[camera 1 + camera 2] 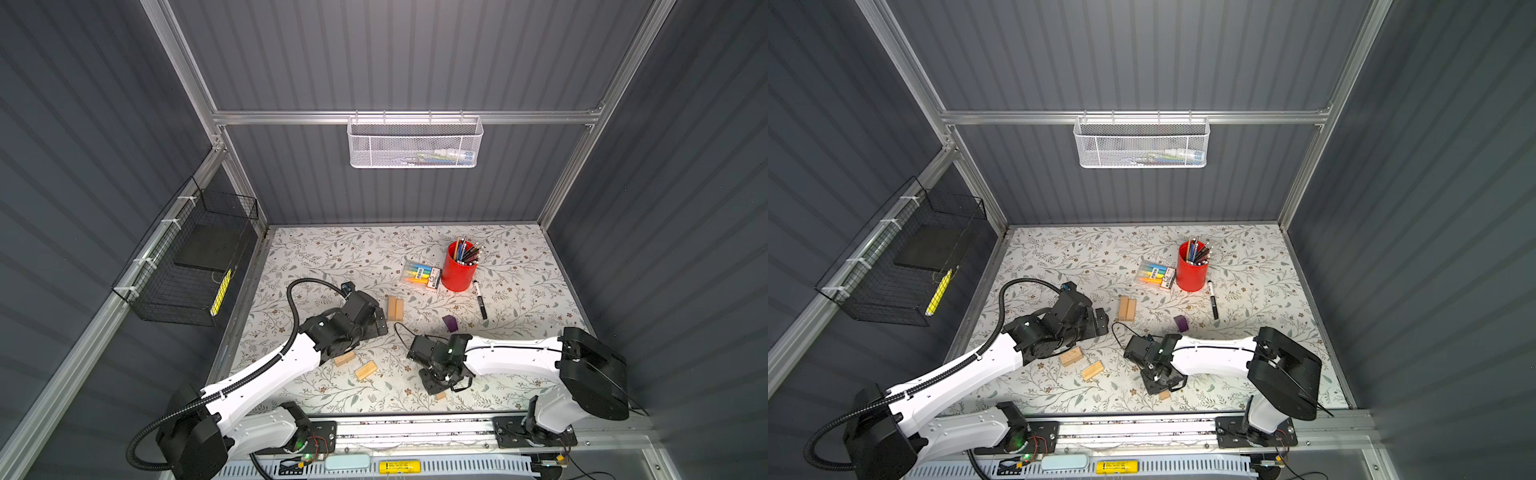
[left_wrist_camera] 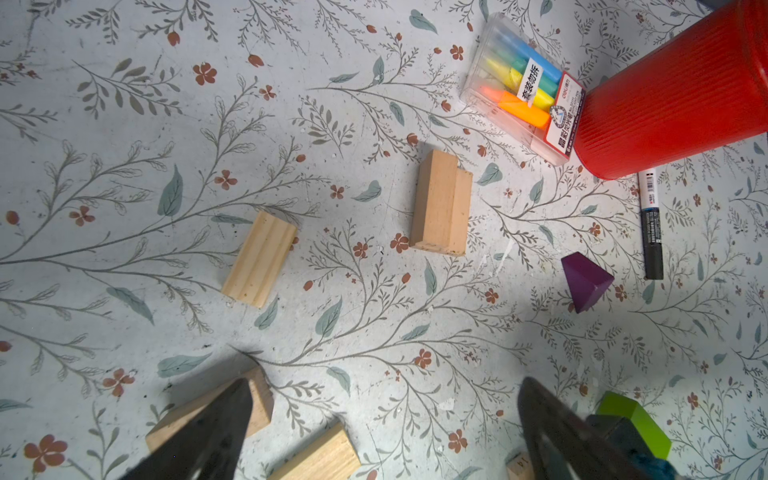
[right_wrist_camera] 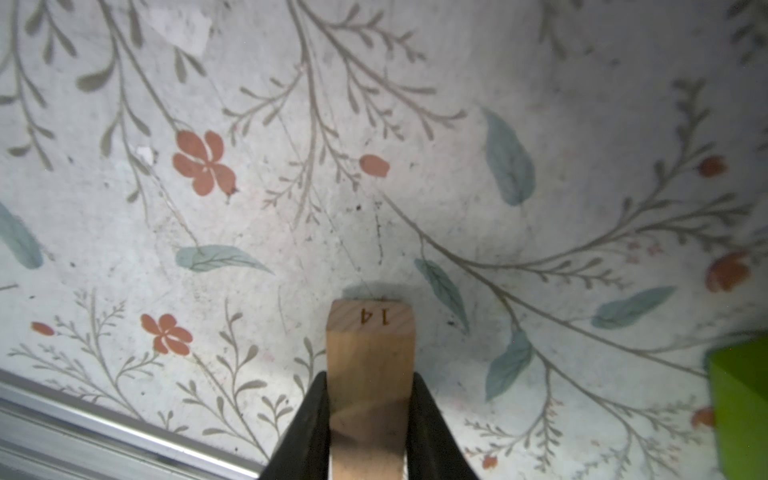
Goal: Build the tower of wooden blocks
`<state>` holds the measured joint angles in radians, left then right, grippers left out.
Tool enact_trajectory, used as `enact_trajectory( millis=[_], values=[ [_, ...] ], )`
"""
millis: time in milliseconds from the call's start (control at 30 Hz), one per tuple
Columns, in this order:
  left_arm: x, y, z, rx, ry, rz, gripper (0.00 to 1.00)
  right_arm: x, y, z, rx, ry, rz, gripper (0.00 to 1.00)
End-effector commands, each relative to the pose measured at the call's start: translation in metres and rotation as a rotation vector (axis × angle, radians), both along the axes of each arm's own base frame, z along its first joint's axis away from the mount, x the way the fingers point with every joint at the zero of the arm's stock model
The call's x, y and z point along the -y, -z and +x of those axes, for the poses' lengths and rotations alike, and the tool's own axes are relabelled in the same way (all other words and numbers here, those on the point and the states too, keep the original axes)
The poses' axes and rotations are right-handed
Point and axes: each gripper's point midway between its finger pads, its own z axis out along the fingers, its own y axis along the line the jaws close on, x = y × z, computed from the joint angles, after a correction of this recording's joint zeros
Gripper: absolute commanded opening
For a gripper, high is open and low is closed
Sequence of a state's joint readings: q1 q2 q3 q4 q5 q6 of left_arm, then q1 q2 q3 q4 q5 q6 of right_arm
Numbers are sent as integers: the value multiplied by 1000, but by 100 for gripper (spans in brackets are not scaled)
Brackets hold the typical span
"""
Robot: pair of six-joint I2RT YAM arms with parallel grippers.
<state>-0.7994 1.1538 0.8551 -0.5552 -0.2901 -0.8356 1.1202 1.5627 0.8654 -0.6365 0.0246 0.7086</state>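
Wood block [image 3: 370,332] marked 14 is sitting pinched in the right claw [image 3: 370,376], numbered end poking past its tips; left claw [image 2: 384,382] is hanging spread wide, green block [image 2: 638,422] just beside the right one.

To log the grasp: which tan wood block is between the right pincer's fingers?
The tan block marked 14, beside the front rail; it alone sits inside the right pincer.

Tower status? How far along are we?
Done: nothing stacked yet. In hand: right gripper closed on the pale tan wood block marked 14; left gripper open, empty. Left: loose tan blocks, dark purple block and lime green block all on the floral table.
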Motion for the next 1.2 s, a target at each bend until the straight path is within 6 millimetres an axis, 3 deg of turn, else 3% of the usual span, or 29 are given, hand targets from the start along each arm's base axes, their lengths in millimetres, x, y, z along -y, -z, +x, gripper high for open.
enact_trajectory(
  millis=[0, 267, 567, 867, 1167],
  values=[
    [-7, -4, 0, 23, 0, 12, 99, -5, -29, 15, 18, 81, 73, 24],
    [-7, -17, 12, 58, 27, 0, 99, -10, -70, 72, 55, 255, 200, 24],
    [-10, -13, 30, 63, 18, 19, 100, -36, -83, 144, 99, 356, 200, 22],
    [-19, -1, 42, 41, -29, 30, 100, -60, -68, 192, 129, 416, 180, 20],
    [-28, 3, 43, 41, -74, 30, 100, -69, -47, 215, 138, 443, 147, 19]
  ],
)
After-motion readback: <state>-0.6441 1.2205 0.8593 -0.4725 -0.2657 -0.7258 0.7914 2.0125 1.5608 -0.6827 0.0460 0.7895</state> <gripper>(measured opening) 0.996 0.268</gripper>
